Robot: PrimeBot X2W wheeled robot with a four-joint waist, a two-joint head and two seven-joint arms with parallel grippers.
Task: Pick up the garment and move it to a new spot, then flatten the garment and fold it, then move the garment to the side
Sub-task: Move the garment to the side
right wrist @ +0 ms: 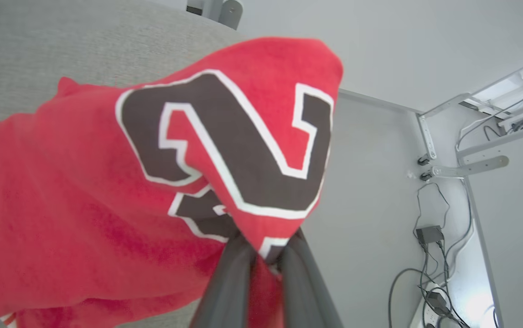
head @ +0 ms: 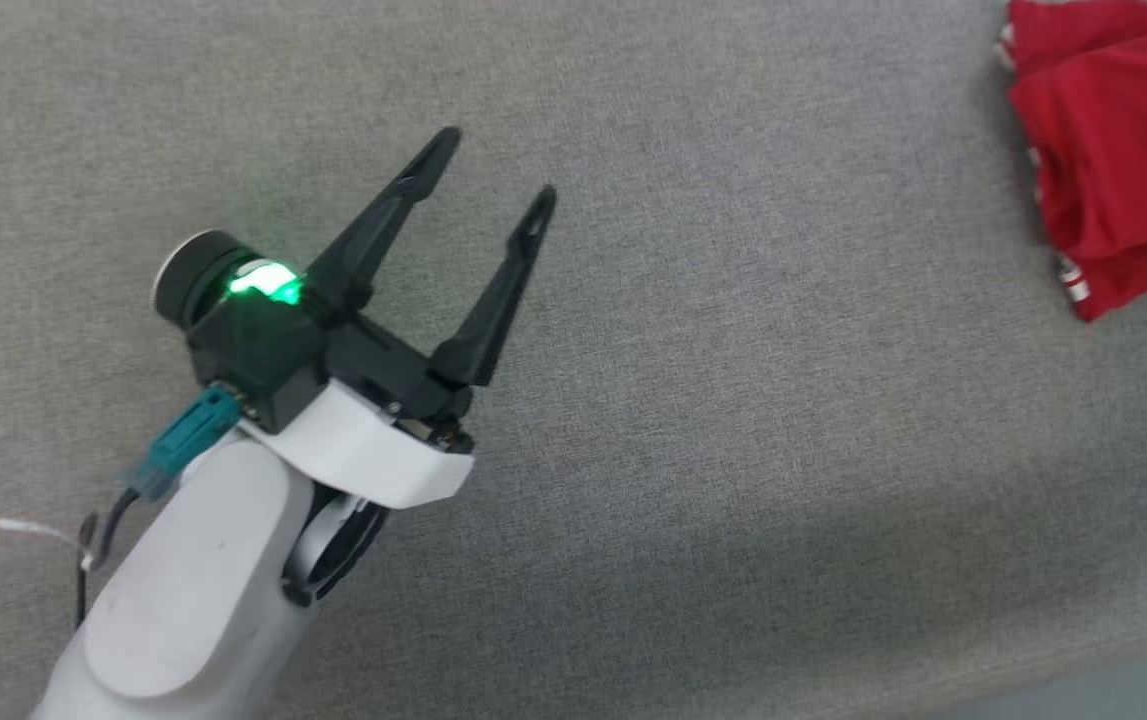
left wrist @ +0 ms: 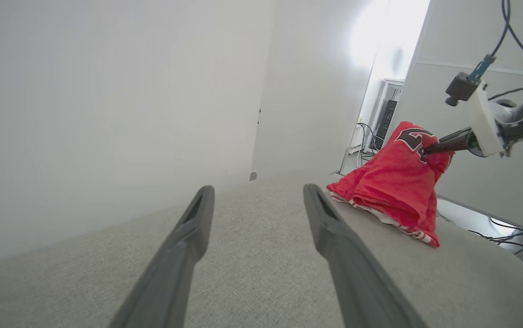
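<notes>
I count one garment [head: 1118, 150], red, and it lies at about 2 o'clock in the head view, at the far edge of the grey tabletop [head: 733, 450] and partly cut by the picture border. There are two claws. The left claw [head: 496, 165] is at about 10 o'clock in the head view, its fingers point toward 1 o'clock, and it is spread wide with nothing between the fingers. It hangs over bare tabletop, well apart from the garment. In the left wrist view I see the right claw [left wrist: 427, 149] at about 2 o'clock. It has pinched the top of the garment and pulled it up into a peak, while the lower folds and the striped hem rest on the tabletop. The right wrist view agrees: the two dark fingers are closed tight on a fold of red cloth just below a black digit [right wrist: 225, 136] with a white outline. So I judge that only the first step is in hand: the garment is gripped and half raised, not yet clear of the tabletop. Carrying it to a new spot, flattening, folding and moving it aside all remain, I think.
</notes>
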